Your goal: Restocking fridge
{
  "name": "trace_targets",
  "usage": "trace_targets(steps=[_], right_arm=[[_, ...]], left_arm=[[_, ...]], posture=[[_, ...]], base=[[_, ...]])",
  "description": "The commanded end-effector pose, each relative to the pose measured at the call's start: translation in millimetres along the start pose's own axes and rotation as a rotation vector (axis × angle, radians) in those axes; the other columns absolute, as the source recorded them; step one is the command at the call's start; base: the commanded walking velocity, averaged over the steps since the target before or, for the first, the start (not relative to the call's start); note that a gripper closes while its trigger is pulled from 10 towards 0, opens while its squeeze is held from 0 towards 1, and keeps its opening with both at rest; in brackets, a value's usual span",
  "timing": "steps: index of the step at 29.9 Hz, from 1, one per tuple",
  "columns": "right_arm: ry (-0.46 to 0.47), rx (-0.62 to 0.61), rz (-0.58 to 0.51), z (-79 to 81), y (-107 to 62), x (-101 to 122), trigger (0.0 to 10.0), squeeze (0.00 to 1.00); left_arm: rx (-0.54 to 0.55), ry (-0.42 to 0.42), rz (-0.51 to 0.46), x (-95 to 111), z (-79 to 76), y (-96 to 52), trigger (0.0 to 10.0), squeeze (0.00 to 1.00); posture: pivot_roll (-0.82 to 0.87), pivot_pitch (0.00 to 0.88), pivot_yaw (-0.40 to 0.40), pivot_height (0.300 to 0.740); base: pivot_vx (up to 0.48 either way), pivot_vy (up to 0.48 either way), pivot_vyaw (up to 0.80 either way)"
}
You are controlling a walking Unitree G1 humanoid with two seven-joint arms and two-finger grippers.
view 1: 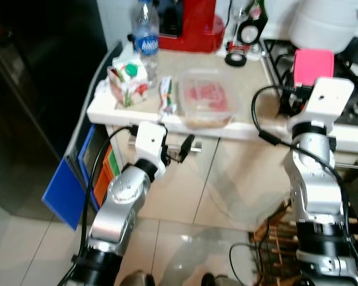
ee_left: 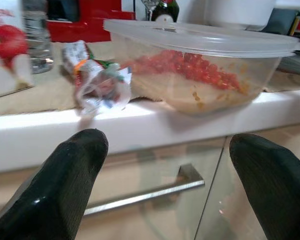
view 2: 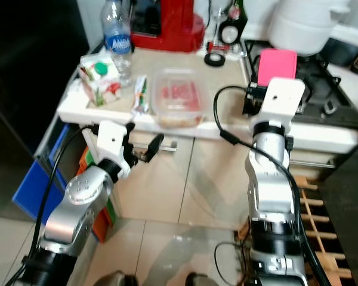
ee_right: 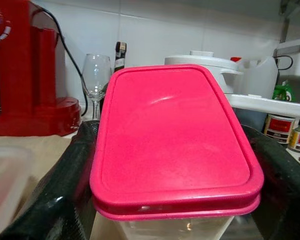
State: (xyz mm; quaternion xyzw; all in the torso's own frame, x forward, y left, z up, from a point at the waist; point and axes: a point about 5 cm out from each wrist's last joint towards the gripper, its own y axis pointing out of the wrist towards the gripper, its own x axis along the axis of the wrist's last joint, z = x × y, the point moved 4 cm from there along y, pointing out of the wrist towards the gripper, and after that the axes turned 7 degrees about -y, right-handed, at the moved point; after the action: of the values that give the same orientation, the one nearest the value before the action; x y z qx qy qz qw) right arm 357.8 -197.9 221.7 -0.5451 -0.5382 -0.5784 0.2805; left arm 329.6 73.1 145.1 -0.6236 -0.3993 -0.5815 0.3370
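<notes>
Beside the clear lidded tub on the counter: right gripper clamped on a pink-lidded container. Just below the tub: left gripper, fingers spread wide, holding nothing.

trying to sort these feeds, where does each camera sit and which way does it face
Left eye and right eye views: on the head, looking forward and down at the counter; both silver arms show, the left gripper below the counter edge, the right gripper raised.
Left wrist view: along the open fingers at the clear food box and snack packet.
Right wrist view: along its fingers, shut on the pink-lidded box.
Shared: the clear food box and red appliance show in head and wrist views.
</notes>
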Motion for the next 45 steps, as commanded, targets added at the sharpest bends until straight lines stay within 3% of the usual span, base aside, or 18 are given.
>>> trace_targets(steps=[1, 26, 33, 36, 45], right_arm=[[0.006, 0.000, -0.014, -2.4, 2.1, 1, 0.0, 0.05], [-0.014, 0.015, 0.006, 1.7, 1.9, -9, 0.0, 0.05], [-0.016, 0.020, 0.016, 2.7, 1.2, -13, 0.0, 0.05], [-0.016, 0.016, 0.027, 1.2, 1.5, -17, 0.0, 0.06], [-0.014, 0.017, 0.037, 1.8, 4.1, -21, 0.0, 0.06]], left_arm=[[-0.015, 0.010, -0.015, 4, -2.1, 3.0, 10.0, 0.00], [-0.043, 0.026, -0.010, 3, -0.2, 3.7, 10.0, 0.00], [-0.101, 0.039, -0.037, 6, -10.6, -0.6, 10.0, 0.00], [-0.141, -0.024, -0.049, 7, -16.6, -4.0, 10.0, 0.00], [-0.218, -0.036, -0.079, 15, -28.8, -12.5, 10.0, 0.00]], posture=[[-0.01, 0.000, -0.035, 0.740], [0.00, 0.000, -0.033, 0.740], [-0.01, 0.000, -0.027, 0.740], [-0.01, 0.000, -0.028, 0.740], [0.01, 0.000, -0.028, 0.740]], base=[[-0.262, 0.000, 0.00], [-0.252, 0.000, 0.00], [0.000, 0.000, 0.00], [0.000, -0.480, 0.00], [0.000, -0.480, 0.00]])
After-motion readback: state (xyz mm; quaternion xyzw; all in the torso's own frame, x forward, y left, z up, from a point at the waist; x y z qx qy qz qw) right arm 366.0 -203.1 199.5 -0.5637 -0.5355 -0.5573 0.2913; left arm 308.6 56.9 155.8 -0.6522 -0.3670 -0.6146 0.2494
